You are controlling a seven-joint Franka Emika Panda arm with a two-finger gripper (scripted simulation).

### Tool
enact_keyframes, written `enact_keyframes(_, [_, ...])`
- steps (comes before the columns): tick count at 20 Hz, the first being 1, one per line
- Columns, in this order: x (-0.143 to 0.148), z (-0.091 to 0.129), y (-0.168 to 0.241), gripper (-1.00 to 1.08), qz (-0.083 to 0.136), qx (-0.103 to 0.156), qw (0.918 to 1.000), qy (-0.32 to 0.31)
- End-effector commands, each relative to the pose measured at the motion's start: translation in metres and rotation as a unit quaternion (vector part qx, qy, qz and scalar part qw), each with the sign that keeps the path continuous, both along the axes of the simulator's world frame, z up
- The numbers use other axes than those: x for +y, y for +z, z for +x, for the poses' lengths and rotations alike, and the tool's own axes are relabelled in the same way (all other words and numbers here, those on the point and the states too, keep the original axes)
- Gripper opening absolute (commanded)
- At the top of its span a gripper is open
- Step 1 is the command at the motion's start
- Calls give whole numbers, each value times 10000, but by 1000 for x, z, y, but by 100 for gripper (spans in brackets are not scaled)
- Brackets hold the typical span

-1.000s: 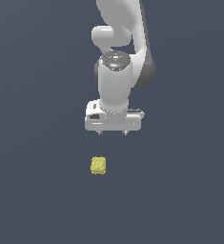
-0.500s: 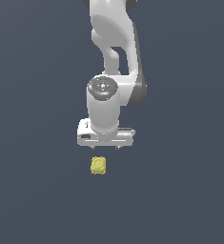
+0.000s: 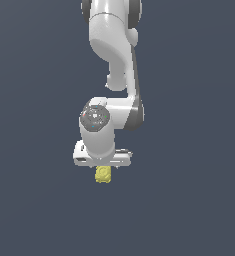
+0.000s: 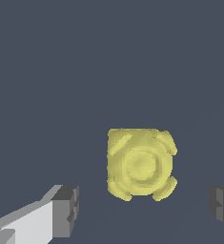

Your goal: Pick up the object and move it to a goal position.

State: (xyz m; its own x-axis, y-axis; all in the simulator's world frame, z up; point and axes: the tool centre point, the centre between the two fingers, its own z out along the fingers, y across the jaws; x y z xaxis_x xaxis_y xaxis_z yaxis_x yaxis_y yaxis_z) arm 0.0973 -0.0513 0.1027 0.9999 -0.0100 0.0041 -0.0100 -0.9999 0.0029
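Pincer (image 4: 144,209) of mine hangs released above the small pale-yellow lumpy square block (image 4: 141,164), near the dark surface's (image 3: 189,210) middle. Approach step; next, I judge, descend and clench.

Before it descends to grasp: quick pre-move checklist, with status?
1. Gripper open: ok, fingers stand wide apart.
2. Yellow block between the fingers' line: ok in the wrist view, slightly nearer one finger.
3. Block narrower than the opening: ok.
4. Block free, untouched: ok, gaps on both sides.
5. Height above the block: cannot tell.
6. Goal position visible: not ok, no marker in either view.
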Motion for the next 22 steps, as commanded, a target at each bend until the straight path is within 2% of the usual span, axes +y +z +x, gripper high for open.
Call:
enact_keyframes(1, [-4,4,-7,100,8,8,10000,-5])
enact_keyframes(11, [-8,6,-16,100,13,22,10000,-13])
enact_keyframes(22, [-8,5,-63,100,13,22,10000,-13])
